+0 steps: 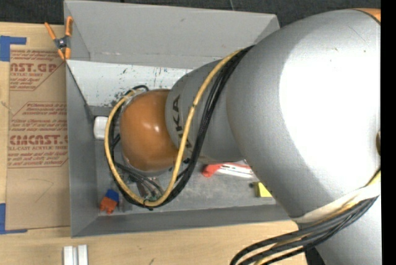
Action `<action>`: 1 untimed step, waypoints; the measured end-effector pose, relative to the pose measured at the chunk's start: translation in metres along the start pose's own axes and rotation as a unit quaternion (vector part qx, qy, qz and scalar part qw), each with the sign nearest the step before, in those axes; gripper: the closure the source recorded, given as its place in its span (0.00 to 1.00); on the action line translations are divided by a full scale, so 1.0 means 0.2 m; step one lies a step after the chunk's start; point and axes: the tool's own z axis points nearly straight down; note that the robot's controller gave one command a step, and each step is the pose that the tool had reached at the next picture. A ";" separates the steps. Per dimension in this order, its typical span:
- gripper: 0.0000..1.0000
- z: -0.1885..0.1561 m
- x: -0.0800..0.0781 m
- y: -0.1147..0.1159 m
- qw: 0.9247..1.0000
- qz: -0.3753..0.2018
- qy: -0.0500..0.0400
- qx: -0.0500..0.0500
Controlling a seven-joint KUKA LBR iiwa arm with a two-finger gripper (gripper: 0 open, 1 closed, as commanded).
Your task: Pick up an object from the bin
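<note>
Cap, white, just left of orange wrist cover

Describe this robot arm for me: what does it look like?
The arm is fat, rounded silver-grey segments with black lettering on one. A glossy orange dome cover caps its wrist; yellow and black cables loop around it.

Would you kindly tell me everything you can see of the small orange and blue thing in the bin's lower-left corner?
The small orange and blue thing lies on the floor of the bin, in the corner where the left wall meets the near wall. It is blocky, mostly orange with a blue part on its upper side, and looks like plastic; its kind cannot be told. It lies just left of the arm's cable loop; whether they touch cannot be told.
</note>
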 end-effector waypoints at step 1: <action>1.00 0.00 0.00 0.00 1.000 0.000 0.000 0.000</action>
